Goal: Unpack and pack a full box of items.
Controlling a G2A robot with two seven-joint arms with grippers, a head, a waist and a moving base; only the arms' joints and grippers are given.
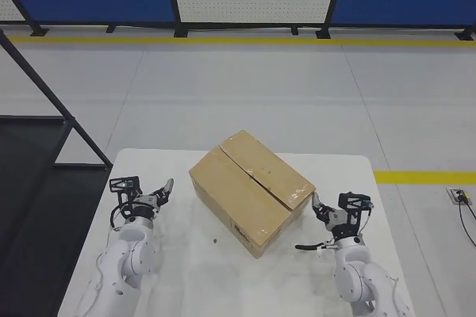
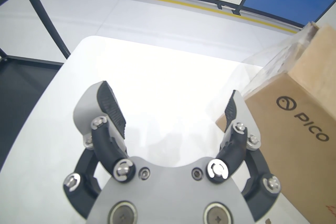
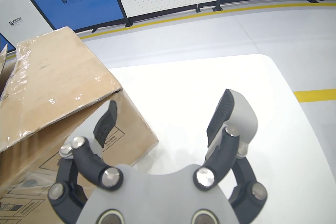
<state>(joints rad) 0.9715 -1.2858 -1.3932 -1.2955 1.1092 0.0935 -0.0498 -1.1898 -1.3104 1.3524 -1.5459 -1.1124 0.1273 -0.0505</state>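
Note:
A brown cardboard box (image 1: 250, 190) sits turned at an angle in the middle of the white table (image 1: 182, 269), its top flaps down with clear tape along the seam. My left gripper (image 1: 145, 189) rests open to the left of the box, with nothing between its fingers. In the left wrist view the left gripper (image 2: 168, 104) hovers over bare table with the box (image 2: 296, 114) beside one finger. My right gripper (image 1: 339, 204) stands open at the box's right corner. In the right wrist view the right gripper (image 3: 165, 114) has one fingertip (image 3: 107, 117) close to the box (image 3: 52, 88) under a slightly raised flap.
A black metal frame (image 1: 40, 103) stands off the table's left side. Blue and white partition panels (image 1: 246, 12) line the far floor behind a yellow line. Bare table lies in front of the box, with a small speck (image 1: 214, 238) on it.

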